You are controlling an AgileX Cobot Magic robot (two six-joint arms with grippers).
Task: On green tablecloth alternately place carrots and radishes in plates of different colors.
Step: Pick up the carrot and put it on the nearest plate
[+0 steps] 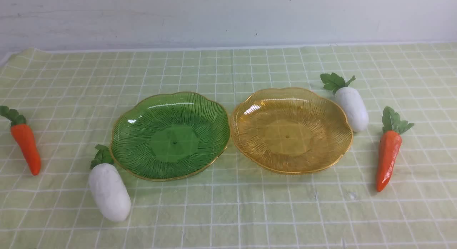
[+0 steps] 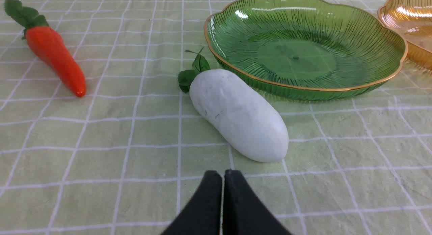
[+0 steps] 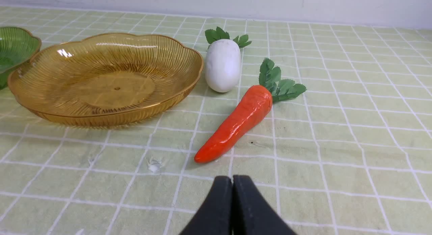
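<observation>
Two empty plates sit side by side mid-table on the green tablecloth [image 1: 228, 213]: a green plate [image 1: 125, 124] and an amber plate [image 1: 342, 120]. One white radish [image 1: 109, 190] lies by the green plate's near-left rim, another radish [image 1: 351, 104] at the amber plate's far right. A carrot [image 1: 25, 143] lies at the far left, a second carrot [image 1: 387, 159] at the right. Neither arm shows in the front view. My left gripper [image 2: 222, 174] is shut and empty, just short of the radish [image 2: 238, 113]. My right gripper [image 3: 232, 179] is shut and empty, just short of the carrot [image 3: 236, 123].
A pale wall runs behind the table's far edge. The cloth's left corner [image 1: 14, 56] ends near the back left. The two plates nearly touch at the middle.
</observation>
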